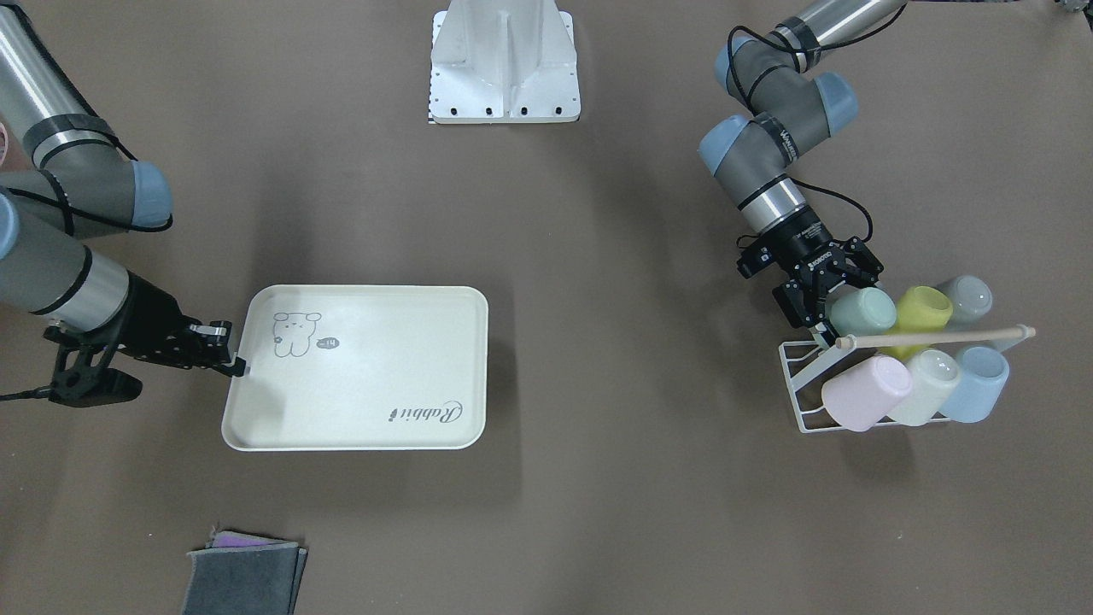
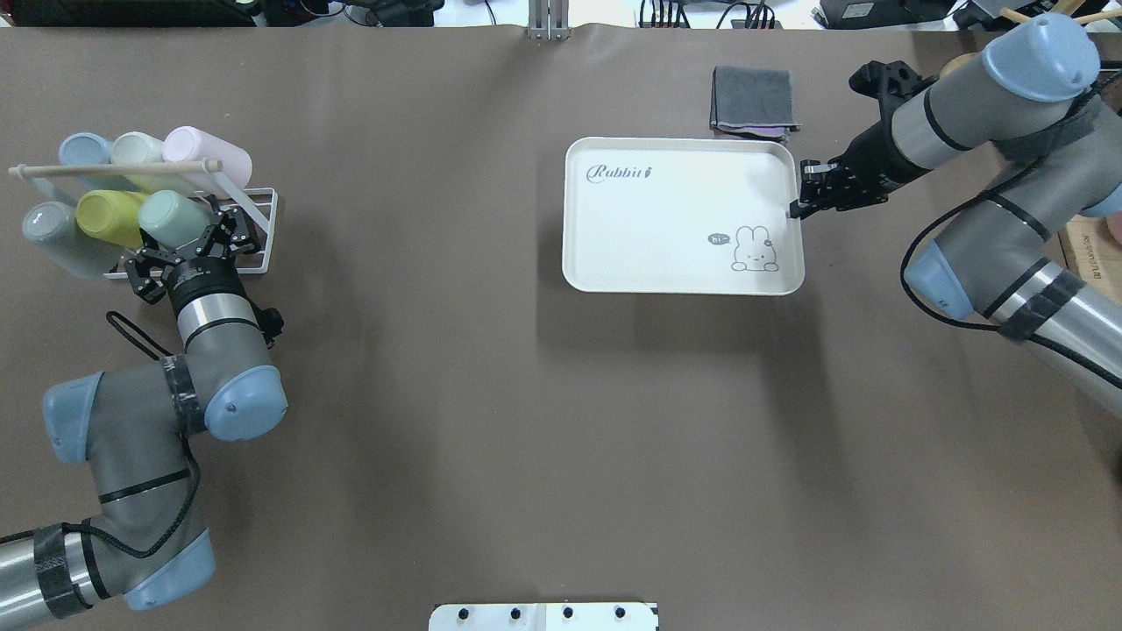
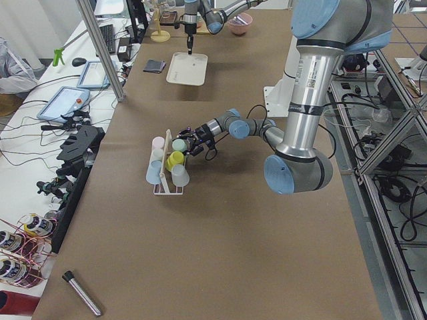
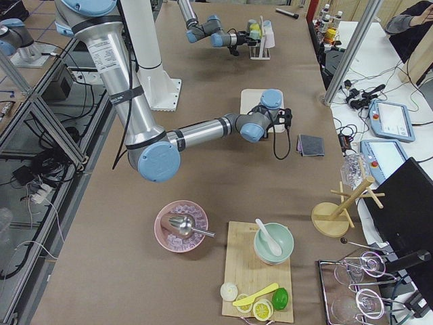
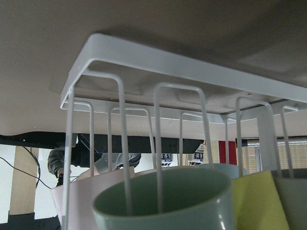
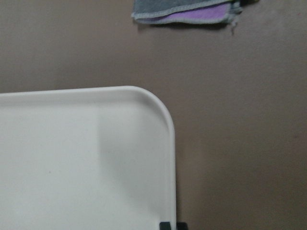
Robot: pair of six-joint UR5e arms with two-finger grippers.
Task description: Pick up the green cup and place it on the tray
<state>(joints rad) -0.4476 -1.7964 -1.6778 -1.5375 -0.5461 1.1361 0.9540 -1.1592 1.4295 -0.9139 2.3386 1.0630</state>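
Brown matte bench (image 2: 491, 421) all round, and from your side of it the biggest things are the two arms. The left arm (image 2: 210, 350) reaches out well away from the tray (image 2: 666, 219), off its "Rabbit" script end. The right arm (image 2: 990, 254) comes in at the tray's other short end, the one with the little animal drawing.

The tray is held up above the bench, cream with rounded corners, and nothing is on it.

Next size down is the white wire rack (image 1: 798, 401), well apart from the tray on the script side. A folded grey cloth (image 2: 754, 98) with a purple layer peeking out lies near the tray, just off its corner on your side of the drawing end.

The rack holds six cups upside down on its wire prongs. The green cup (image 1: 862, 312) is in the row nearer the robot, at the end closest to the tray. The yellow-green cup (image 1: 922, 312) is right beside it, then a grey cup (image 1: 965, 299). The other row has a pink cup (image 1: 867, 391), a whitish cup (image 1: 926, 384) and a blue cup (image 1: 978, 380). A thin wooden dowel (image 1: 939, 336) runs across the top between the rows.

The left pincer (image 2: 191, 245) is spread wide right at the green cup's side. The wrist view looks straight into its mouth, with the rack wires running into it. I can't tell if the fingers touch it.

The right pincer (image 2: 798, 209) is drawn in narrow, its tips pinched on the rim at the tray's drawing end.
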